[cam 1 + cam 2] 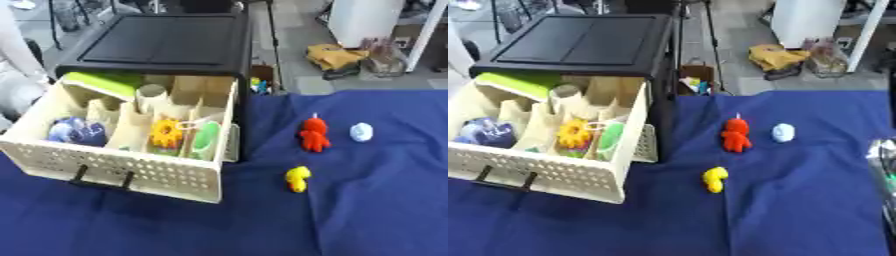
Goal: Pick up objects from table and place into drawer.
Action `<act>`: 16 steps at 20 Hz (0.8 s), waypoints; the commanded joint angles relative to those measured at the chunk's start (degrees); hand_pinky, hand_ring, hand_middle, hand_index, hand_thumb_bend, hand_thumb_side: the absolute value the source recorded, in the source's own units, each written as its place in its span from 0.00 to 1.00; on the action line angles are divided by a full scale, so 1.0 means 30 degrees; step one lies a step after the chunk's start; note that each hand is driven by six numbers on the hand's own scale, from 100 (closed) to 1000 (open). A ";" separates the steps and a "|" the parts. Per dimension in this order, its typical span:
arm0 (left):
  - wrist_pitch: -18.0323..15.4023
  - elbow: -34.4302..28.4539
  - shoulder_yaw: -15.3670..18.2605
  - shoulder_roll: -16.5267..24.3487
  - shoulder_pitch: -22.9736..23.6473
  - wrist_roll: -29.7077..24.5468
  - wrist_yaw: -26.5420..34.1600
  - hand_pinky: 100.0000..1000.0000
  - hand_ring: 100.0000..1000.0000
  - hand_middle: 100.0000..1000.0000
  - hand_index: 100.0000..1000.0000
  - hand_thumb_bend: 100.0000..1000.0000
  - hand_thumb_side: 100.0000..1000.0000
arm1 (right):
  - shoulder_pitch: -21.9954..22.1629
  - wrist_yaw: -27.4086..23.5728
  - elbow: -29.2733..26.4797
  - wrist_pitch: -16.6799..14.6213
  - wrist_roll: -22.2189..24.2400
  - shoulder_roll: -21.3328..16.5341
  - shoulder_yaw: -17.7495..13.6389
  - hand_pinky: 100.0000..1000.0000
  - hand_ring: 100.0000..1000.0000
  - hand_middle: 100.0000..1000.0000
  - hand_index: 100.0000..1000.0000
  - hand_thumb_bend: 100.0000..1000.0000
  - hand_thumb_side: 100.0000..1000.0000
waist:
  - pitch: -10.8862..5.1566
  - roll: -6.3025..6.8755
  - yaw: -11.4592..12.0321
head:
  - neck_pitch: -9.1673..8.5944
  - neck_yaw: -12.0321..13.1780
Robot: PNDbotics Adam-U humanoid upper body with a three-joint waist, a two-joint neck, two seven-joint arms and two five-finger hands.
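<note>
- Three small things lie loose on the table (385,210), all to the right of the drawer (122,165); the table is covered with a dark blue cloth, rumpled in soft folds.
- Behind the drawer sits its black cabinet (166,40), and the drawer itself is pulled well out toward me, cream and perforated, its dividers already holding a blue item, a yellow-orange one, a green cup and a green slab at the back.
- At the right edge of the right eye view, something pale and shiny (884,170) shows; it may be part of my right arm, but I cannot tell how that hand stands. My left hand shows nowhere.
- Upright on the cloth stands the red figure (313,134), with the white lump (360,132) just beside it on the right.
- Nearest me and nearest the drawer lies the yellow toy (297,178), its long axis running roughly toward and away from me.
- I judge the right arm nearer all three; each carry then goes leftward over the drawer's right wall.
- Beyond the table is a cluttered floor.
</note>
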 commanded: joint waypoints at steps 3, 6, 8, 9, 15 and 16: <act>0.0019 -0.0243 0.0241 0.1074 0.0061 -0.0101 0.0145 0.63 0.75 0.76 0.92 0.34 1.00 | -0.0918 -0.1534 0.1010 0.1278 0.1130 -0.2625 0.0582 0.56 0.62 0.49 0.54 0.03 0.53 | -0.0459 -0.0014 0.0033 | 0.0283 -0.0187; 0.0019 -0.0243 0.0213 0.1120 0.0129 -0.0154 0.0180 0.63 0.75 0.76 0.92 0.34 1.00 | -0.1306 -0.2406 0.2405 0.2160 0.2011 -0.4012 0.1016 0.59 0.64 0.49 0.55 0.05 0.59 | -0.0537 -0.0042 0.0075 | 0.0428 -0.0118; 0.0019 -0.0243 0.0211 0.1155 0.0175 -0.0184 0.0200 0.63 0.75 0.76 0.92 0.34 1.00 | -0.1497 -0.2753 0.3366 0.2754 0.2605 -0.4959 0.1273 0.60 0.66 0.49 0.57 0.06 0.62 | -0.0572 -0.0043 0.0122 | 0.0507 -0.0096; 0.0019 -0.0243 0.0207 0.1179 0.0187 -0.0201 0.0213 0.63 0.75 0.76 0.92 0.34 1.00 | -0.1630 -0.2806 0.3855 0.3055 0.2906 -0.5304 0.1378 0.63 0.68 0.51 0.60 0.08 0.66 | -0.0590 -0.0056 0.0133 | 0.0546 -0.0081; 0.0019 -0.0243 0.0112 0.1410 0.0261 -0.0328 0.0252 0.63 0.75 0.76 0.92 0.34 1.00 | -0.1750 -0.1603 0.6695 0.4803 0.4654 -0.7965 0.2974 0.70 0.75 0.58 0.70 0.10 0.74 | -0.0697 -0.0209 0.0111 | 0.0987 -0.0156; 0.0019 -0.0243 0.0092 0.1457 0.0239 -0.0343 0.0272 0.63 0.75 0.76 0.92 0.34 1.00 | -0.1759 -0.1387 0.7173 0.5097 0.4948 -0.8402 0.3331 0.71 0.75 0.58 0.70 0.11 0.75 | -0.0712 -0.0239 0.0108 | 0.1087 -0.0277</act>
